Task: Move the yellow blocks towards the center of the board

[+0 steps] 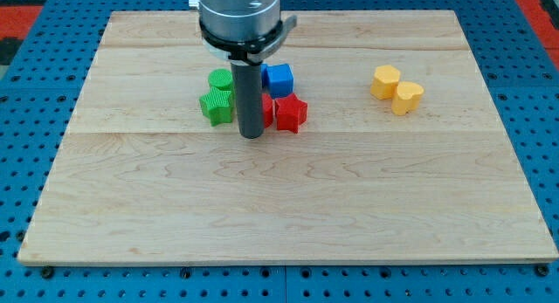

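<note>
Item 1: yellow blocks, two. A yellow hexagonal block (pixel 385 81) and a yellow heart-shaped block (pixel 407 98) sit touching each other on the view's right part of the board, the heart lower and further right. Both lie well apart from my tip, off to its right and slightly toward the view's top.

Item 2: my tip (pixel 251 134). Lower end of the straight dark rod, resting on the board left of the middle, below the cluster of other blocks. No jaws exist on this rig, so nothing is clenched, released or grasped; the rod merely stands upright.

Item 3: red star block (pixel 290 113). Just beside the rod on the right, slightly above my tip. It does not touch the rod.

Item 4: blue cube block (pixel 279 79). Above the red star, right of the rod.

Item 5: green star block (pixel 216 105). Just left of the rod, slightly above my tip.

Item 6: green round block (pixel 221 79). Above the green star, partly hidden by the rod.

Item 7: wooden board (pixel 288 207). Pale planks carrying all blocks.

Item 8: blue pegboard table (pixel 26 120). Surrounds the board on every side.
</note>
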`<move>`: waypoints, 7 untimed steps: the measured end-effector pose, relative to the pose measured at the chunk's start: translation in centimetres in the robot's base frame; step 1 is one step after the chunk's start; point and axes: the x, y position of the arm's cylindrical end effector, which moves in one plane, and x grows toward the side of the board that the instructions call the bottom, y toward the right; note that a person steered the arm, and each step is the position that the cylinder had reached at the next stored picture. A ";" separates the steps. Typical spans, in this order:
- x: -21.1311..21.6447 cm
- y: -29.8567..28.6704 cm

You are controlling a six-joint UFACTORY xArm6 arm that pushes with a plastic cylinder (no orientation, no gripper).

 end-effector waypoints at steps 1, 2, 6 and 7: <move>2.8 0.8; 1.9 11.1; 0.1 18.2; -0.2 31.2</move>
